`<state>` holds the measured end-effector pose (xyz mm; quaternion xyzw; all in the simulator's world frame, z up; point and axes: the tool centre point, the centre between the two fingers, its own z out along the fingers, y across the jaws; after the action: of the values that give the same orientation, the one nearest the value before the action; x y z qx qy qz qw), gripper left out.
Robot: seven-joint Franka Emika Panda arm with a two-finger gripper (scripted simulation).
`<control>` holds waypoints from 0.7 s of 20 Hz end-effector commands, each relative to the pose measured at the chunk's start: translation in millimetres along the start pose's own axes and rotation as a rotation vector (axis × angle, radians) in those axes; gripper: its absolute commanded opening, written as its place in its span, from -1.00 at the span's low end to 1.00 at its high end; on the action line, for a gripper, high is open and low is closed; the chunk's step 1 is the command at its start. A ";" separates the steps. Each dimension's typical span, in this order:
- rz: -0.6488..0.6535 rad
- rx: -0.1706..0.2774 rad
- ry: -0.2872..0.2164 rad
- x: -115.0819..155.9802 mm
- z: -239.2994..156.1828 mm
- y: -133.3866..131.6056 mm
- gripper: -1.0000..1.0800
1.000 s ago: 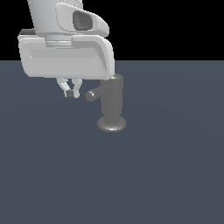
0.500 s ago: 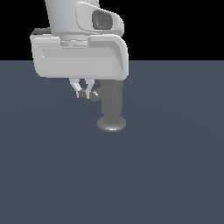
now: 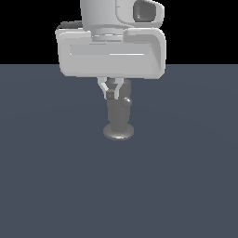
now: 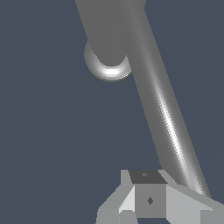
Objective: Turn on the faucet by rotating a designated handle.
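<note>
The faucet (image 3: 118,115) is a dull grey upright cylinder on a flared round foot (image 3: 118,132), near the middle of the exterior view. Its handle (image 3: 128,100) shows there only as a short stub on the cylinder's upper part, toward the exterior view's right. My gripper (image 3: 110,94) hangs under the white hand, in front of the cylinder's top, fingers together and shut on nothing. In the wrist view the handle (image 4: 168,118) is a long thin rod running from the faucet body (image 4: 107,39) right alongside my gripper (image 4: 148,199).
The faucet stands on a flat dark blue-grey floor (image 3: 186,176). The gripper fingers partly hide the cylinder's domed top in the exterior view. Nothing else shows.
My gripper has moved toward the exterior view's right, from beside the faucet to in front of it. The handle, which jutted left, has swung round and now shows as a stub on the right.
</note>
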<state>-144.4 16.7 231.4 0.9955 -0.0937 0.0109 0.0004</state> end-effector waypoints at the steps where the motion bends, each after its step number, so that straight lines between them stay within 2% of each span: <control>1: 0.030 -0.001 -0.022 2.0 11.5 27.7 -1.00; 12: 0.030 -0.001 -0.022 10.7 11.6 87.1 -1.00; 13: 0.030 -0.001 -0.022 10.7 11.6 87.1 -1.00; 14: 0.000 -0.001 0.023 21.9 -5.1 68.3 -1.00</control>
<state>-136.0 -54.1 236.3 0.9954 -0.0932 0.0218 0.0016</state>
